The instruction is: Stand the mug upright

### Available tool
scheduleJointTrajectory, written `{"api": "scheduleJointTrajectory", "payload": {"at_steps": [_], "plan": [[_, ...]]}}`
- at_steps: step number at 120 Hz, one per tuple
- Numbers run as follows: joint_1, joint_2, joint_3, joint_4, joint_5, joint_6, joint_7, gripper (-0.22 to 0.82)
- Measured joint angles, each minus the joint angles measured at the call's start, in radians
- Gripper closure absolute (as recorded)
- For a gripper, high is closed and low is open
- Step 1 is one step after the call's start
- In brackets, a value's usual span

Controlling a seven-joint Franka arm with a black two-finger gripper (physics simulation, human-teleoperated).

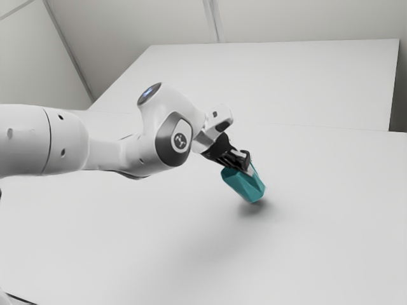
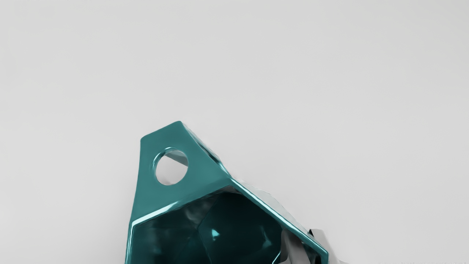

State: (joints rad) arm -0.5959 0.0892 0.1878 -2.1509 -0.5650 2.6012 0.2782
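Note:
The teal faceted mug (image 1: 244, 185) is tilted in the exterior view, its base pointing down toward that view's right and its shadow just below. Whether it touches the table cannot be told. At its upper side, the black gripper (image 1: 248, 169) is shut on the mug's wall. In the wrist view the mug (image 2: 150, 205) shows its dark open mouth and its handle with a round hole. There the gripper (image 2: 309, 246) has one finger inside the mouth and the other outside, pinching the rim between them.
A broad pale table (image 1: 159, 254) lies beneath the arm and the mug. White wall panels stand behind it, and a dark cable (image 1: 20, 298) runs at the exterior view's lower left corner.

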Motion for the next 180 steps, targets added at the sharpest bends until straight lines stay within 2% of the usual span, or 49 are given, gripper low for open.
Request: {"api": "scheduleJointTrajectory", "payload": {"at_steps": [17,33,46,66,101,180], "plan": [[-0.026,0.0,0.088,0.08,0.189,-0.141,-0.024,0.79],[-0.013,0.001,0.163,0.096,0.325,-0.256,-0.054,0.79],[-0.015,0.002,0.215,0.098,0.393,-0.311,-0.076,0.79],[-0.018,0.005,0.257,0.098,0.443,-0.352,-0.103,0.79],[-0.017,0.009,0.31,0.1,0.516,-0.375,-0.137,0.79],[-0.019,0.041,0.314,0.082,0.72,-0.332,-0.266,0.79]]}}
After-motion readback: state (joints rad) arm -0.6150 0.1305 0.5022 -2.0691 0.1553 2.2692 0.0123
